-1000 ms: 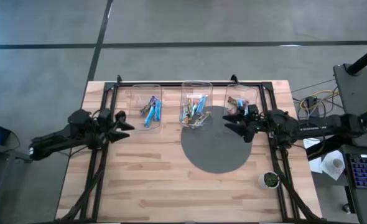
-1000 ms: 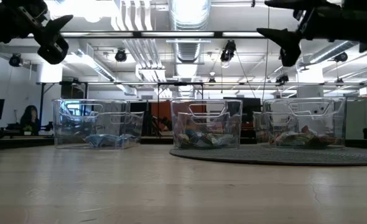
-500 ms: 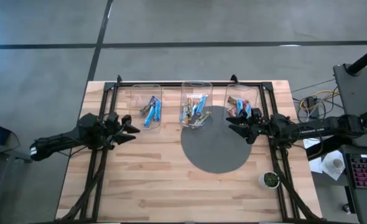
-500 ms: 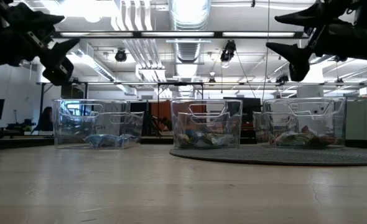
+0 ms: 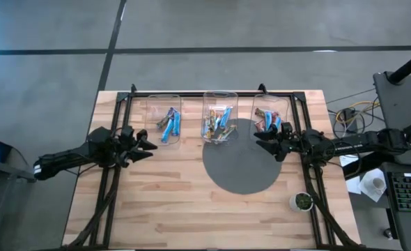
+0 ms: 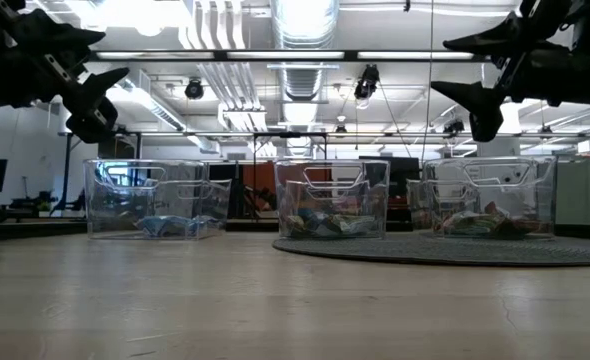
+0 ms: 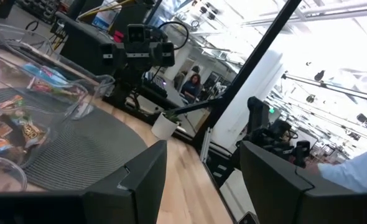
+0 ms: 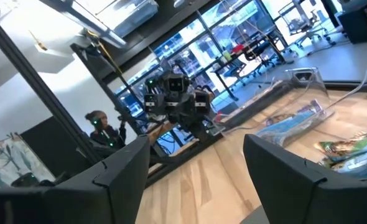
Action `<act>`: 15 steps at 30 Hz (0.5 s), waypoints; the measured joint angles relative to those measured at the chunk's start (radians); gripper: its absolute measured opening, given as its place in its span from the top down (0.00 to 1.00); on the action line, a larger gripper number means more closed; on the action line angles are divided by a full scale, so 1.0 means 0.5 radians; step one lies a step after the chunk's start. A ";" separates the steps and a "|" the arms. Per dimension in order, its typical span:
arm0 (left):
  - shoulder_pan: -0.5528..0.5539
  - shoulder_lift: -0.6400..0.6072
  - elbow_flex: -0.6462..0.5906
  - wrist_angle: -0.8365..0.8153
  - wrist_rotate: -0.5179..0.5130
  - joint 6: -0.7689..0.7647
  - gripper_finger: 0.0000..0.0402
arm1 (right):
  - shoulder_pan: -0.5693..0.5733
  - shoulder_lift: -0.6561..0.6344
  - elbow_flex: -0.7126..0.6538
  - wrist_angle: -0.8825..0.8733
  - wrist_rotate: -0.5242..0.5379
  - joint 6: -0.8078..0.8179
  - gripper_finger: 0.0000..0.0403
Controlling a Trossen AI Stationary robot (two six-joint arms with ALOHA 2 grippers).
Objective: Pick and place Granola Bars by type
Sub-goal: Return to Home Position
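Going across the counter from the left — the left end effector hangs in the air near the counter's left edge, just in front of the left bin and well clear of the wood, as the low view shows. Its fingers are about half open.

All the granola bars we can see sit in three clear bins lined up along the counter's back edge. The left bin has the blue bars heaped on its floor. Next over, the middle bin holds the multicoloured bars, a jumble of yellow, green and orange wrappers.

A dark round mat covers the counter right of centre, and the front ends of the middle and right bins both rest on its back rim. The right bin holds the red-brown bars; we can't count them, since the arm covers the bin's front end from above.

The right end effector hovers above the mat just in front of that bin, close to the counter's right edge — raised about as high as the left one, and likewise about half open. Each wrist camera looks past its own spread fingers across the counter at the other arm. Near the front right corner a small potted plant stands on bare wood, apart from the mat.
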State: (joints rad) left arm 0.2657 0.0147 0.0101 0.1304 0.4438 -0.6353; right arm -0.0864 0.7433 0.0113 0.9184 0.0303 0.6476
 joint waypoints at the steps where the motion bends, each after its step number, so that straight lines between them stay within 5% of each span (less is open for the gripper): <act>1: 0.000 0.000 0.000 -0.001 0.000 0.000 0.54 | 0.000 0.000 0.000 -0.005 0.000 -0.010 0.38; 15: -0.060 -0.030 -0.003 -0.023 0.000 -0.003 0.54 | 0.001 -0.065 -0.001 -0.140 -0.001 -0.023 0.39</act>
State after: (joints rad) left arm 0.2359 -0.0002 0.0086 0.1190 0.4438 -0.6369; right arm -0.0860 0.7106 0.0106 0.8485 0.0297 0.6361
